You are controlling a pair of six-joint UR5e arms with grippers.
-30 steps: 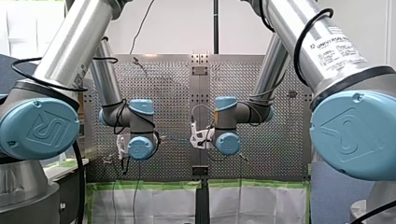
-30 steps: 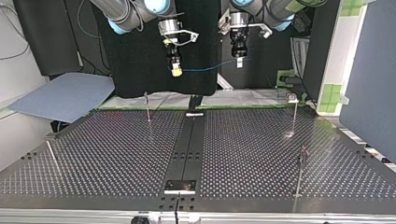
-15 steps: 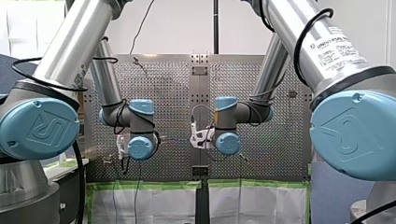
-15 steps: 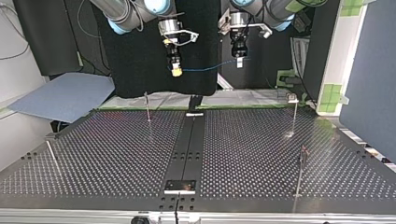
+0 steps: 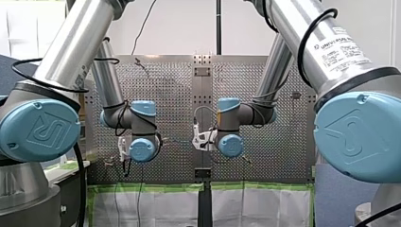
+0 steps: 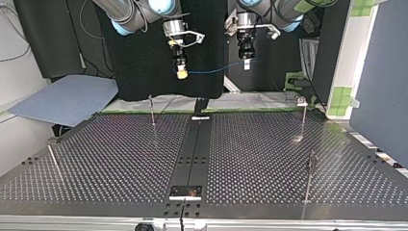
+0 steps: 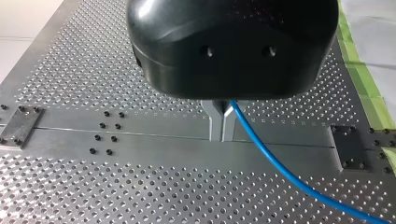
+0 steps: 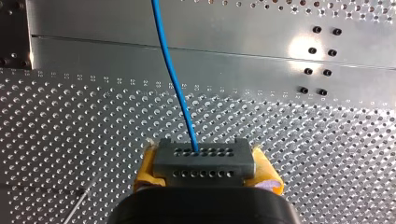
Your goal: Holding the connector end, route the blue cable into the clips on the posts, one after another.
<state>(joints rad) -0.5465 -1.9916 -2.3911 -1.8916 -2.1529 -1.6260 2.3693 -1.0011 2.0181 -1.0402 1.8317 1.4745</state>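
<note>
R tool [image 8: 205, 171]: yellow pads [image 8: 147, 165] pinching grey connector [image 8: 204, 158], base hidden behind tool body. L tool [image 7: 222, 122]: fingers [image 7: 215, 125] pressed together on blue cable [image 7: 280, 164], grip pt mostly hidden by housing.

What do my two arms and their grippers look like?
My left arm and right arm are silver tubes with light-blue joint caps embossed with a logo; black cables loop around them. The right one bears a Universal Robots label. My left gripper has a rounded black body and slim metal fingers; my right gripper is black with yellow pads.
</note>
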